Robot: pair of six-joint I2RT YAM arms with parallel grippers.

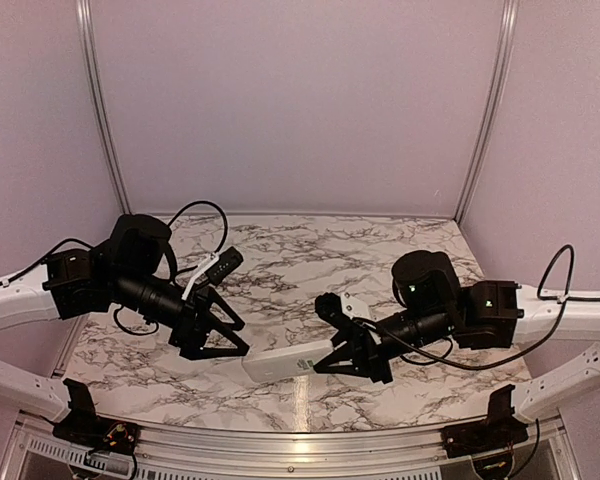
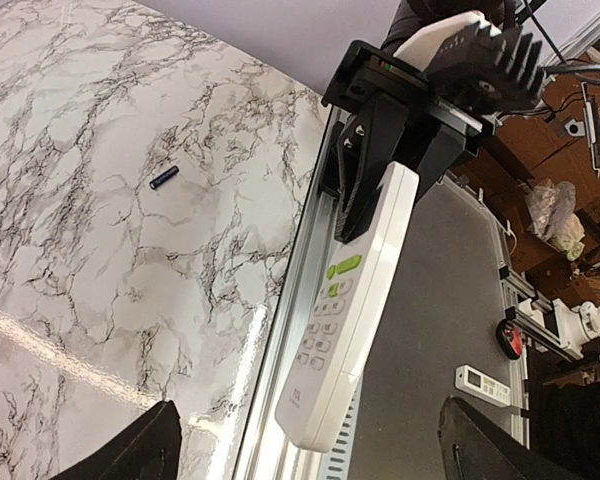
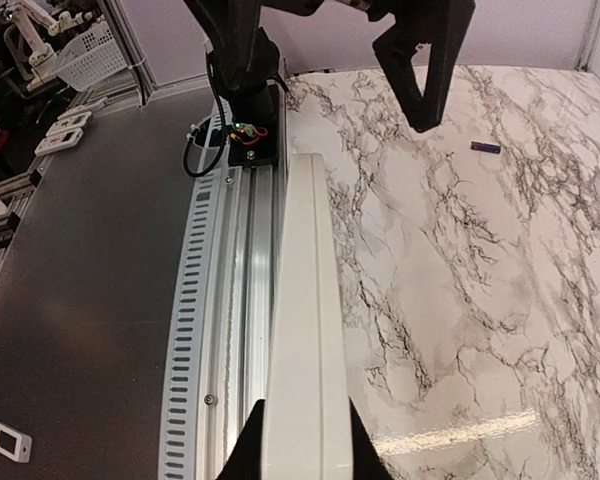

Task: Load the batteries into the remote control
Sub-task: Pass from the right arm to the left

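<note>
1. Top external view: the right pincer [image 1: 345, 357] is clamped on the right end of the slim white plastic remote control [image 1: 283, 363], over the near edge of the marble table [image 1: 310, 250].
2. Left pincer [image 1: 232, 337] is wide apart near its left end.
3. A tiny black cylinder battery [image 2: 163, 178] lies apart on the table; the left pincer should probably grip the remote control next.

One battery [image 2: 163, 178], two tools [image 1: 242, 338] [image 1: 327, 357], one gripped remote control [image 1: 285, 362].

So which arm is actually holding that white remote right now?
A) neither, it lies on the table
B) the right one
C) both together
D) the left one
B: the right gripper is clamped on one end of the remote control, while the left gripper stands wide open, clear of it.
</note>
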